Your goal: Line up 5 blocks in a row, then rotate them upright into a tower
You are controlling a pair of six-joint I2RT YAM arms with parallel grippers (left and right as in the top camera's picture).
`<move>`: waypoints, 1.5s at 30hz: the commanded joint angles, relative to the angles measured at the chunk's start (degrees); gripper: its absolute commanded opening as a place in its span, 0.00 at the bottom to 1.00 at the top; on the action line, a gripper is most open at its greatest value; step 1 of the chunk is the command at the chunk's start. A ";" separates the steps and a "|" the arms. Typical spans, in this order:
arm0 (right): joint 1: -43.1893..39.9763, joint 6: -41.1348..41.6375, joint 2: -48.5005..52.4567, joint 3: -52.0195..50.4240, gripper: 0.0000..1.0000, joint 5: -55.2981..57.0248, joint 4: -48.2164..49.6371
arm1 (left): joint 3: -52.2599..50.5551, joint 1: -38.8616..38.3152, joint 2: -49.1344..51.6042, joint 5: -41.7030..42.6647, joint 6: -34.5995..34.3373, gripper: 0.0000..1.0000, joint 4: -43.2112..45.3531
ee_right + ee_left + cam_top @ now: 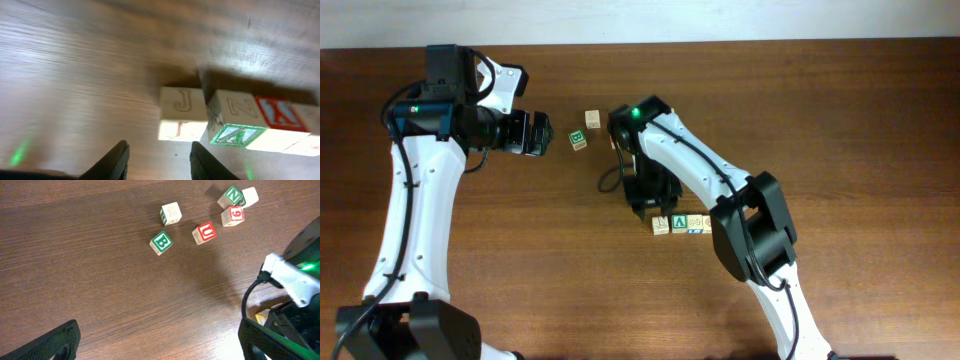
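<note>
Presently my right claw [159, 148] hangs parted, empty, just beside the J block [182, 101]; a stray sweep could knock it askew.

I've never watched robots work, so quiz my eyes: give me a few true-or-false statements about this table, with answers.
1. The left end effector is open and empty. True.
2. The right end effector grips the J cube. False: it is open, and the cube lies free ahead of it.
3. The J cube touches the green A cube beside it. False: a small gap parts them.
4. The green B cube sits on the red U cube. False: both lie apart on the table.
</note>
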 commanded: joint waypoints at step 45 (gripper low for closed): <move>3.72 5.51 -23.54 -43.50 0.11 1.27 46.64 | 1.05 -0.02 0.31 -0.37 -0.07 0.99 0.11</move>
